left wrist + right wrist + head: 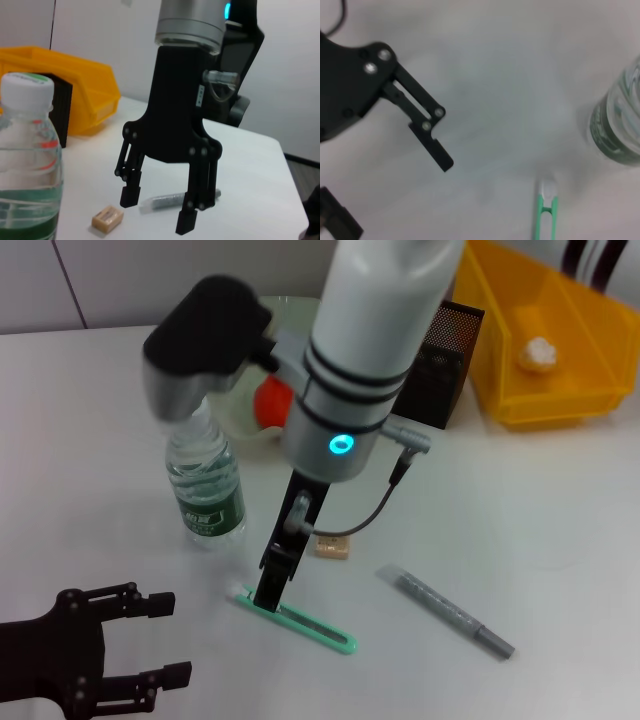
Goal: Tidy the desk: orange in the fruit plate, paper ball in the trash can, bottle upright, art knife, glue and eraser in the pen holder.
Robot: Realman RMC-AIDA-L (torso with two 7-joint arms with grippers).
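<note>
left gripper [165, 640] idled nearest, fingers wide and holding nothing.
right gripper [157, 215] hung open over the art knife [300, 621]; orange [272, 400] sat in its plate [240, 420], paper ball [537, 354] in the yellow bin [560, 390], bottle [205, 485] label unreadable.

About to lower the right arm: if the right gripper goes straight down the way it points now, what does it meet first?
Most likely the green art knife: the right gripper, open, hangs over its near end. Depth is hard to judge; it could land beside it.

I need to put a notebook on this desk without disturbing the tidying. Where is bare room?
Bare desk lies right of the grey glue stick, below the yellow bin, and left of the upright water bottle. The middle is crowded: right gripper over the green art knife, eraser beside it. Left gripper occupies the near-left corner.
</note>
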